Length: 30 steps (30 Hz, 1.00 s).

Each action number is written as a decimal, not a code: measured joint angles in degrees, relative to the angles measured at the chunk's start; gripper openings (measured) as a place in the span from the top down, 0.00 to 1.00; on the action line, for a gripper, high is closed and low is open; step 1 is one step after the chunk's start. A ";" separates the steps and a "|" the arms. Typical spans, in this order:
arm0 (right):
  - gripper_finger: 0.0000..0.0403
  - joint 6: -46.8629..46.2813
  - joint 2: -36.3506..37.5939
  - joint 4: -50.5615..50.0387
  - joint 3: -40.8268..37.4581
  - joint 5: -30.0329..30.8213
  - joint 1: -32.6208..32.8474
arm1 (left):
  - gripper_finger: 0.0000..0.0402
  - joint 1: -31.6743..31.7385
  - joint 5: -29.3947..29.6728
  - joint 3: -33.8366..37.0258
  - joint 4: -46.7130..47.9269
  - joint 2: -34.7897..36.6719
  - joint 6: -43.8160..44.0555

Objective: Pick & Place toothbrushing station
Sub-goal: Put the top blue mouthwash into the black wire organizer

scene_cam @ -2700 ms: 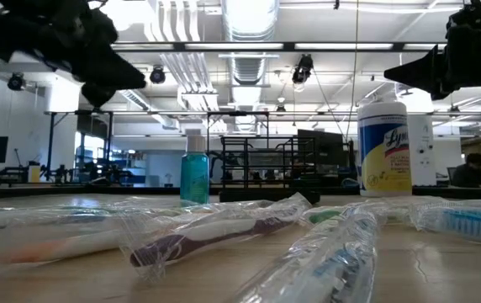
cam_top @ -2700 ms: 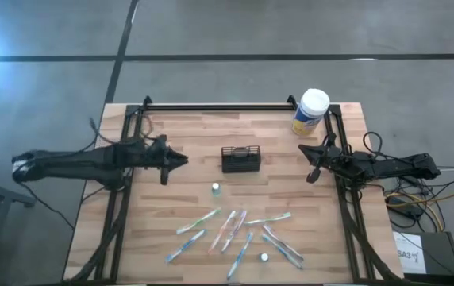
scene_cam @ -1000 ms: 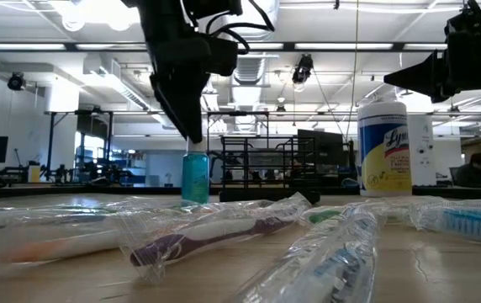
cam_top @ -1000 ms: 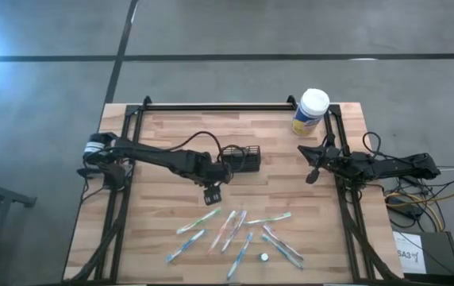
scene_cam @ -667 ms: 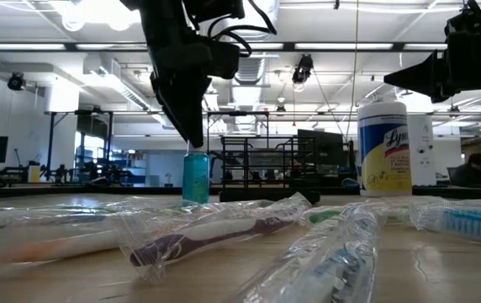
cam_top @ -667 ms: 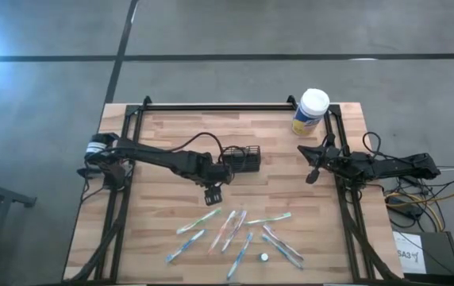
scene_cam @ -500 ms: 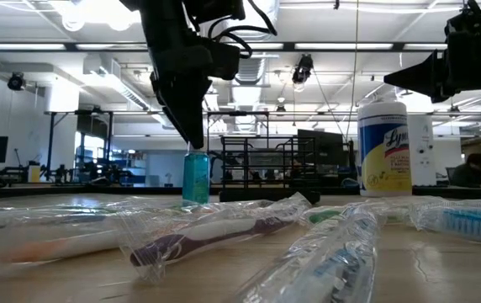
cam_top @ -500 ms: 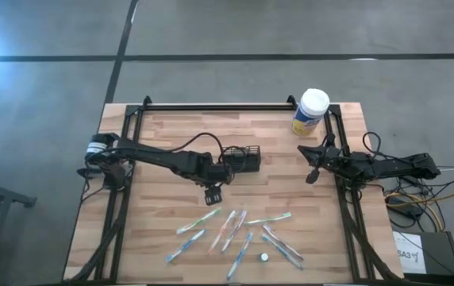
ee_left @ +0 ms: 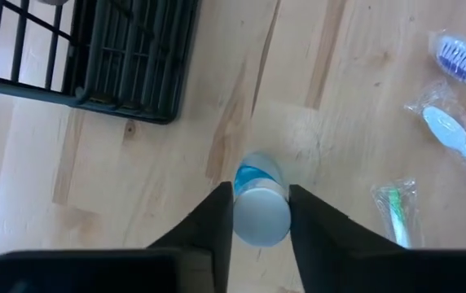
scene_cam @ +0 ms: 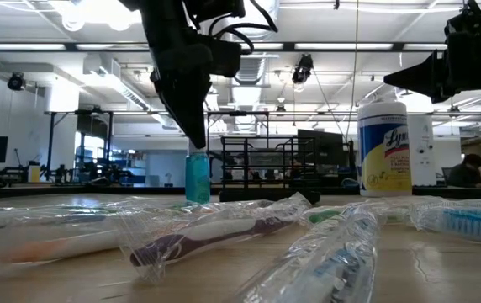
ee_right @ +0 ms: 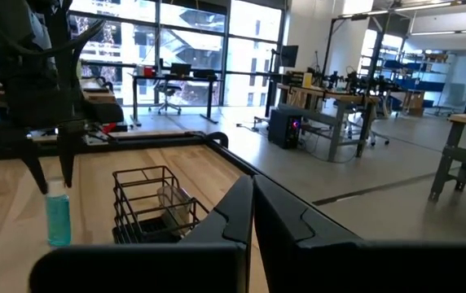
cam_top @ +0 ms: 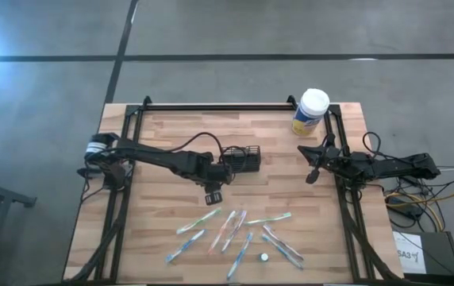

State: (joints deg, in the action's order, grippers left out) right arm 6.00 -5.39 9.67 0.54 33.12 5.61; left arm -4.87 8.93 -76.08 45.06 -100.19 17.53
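The toothbrushing station, a small black wire caddy, stands on its base at the table's middle. Just nearer than it, a small blue bottle with a white cap stands upright on the wood. My left gripper reaches down over the bottle, its fingers closed against the cap. My right gripper hovers shut at the table's right side, touching nothing. My left gripper pinches the bottle's white cap between its two fingers, one on each side. The fingers come steeply from above, slanting down from the table's left. The bottle stays upright with its base on the table.
Several wrapped toothbrushes lie scattered on the near half of the table, with a small white round piece among them. A white-lidded yellow-and-blue canister stands at the far right corner. Black frame rails border the table.
My left gripper has come down over the blue bottle and its fingers have closed in on the cap. The bottle stays upright on the table where it was.
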 joint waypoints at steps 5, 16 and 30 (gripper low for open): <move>0.98 0.01 0.00 0.00 0.00 0.02 -0.01 | 0.77 -0.68 0.48 0.71 -0.10 0.10 -0.73; 0.98 0.22 0.00 0.02 0.00 0.03 -0.02 | 0.77 -0.89 -0.16 -1.38 1.98 -0.19 -4.23; 0.98 -0.01 0.00 0.02 0.00 0.05 -0.01 | 0.77 -0.82 0.12 -13.07 10.59 -0.23 -13.82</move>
State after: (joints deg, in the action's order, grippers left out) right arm 5.99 -5.39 9.69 0.54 33.17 5.60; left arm -5.69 9.05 -89.15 55.66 -100.42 3.71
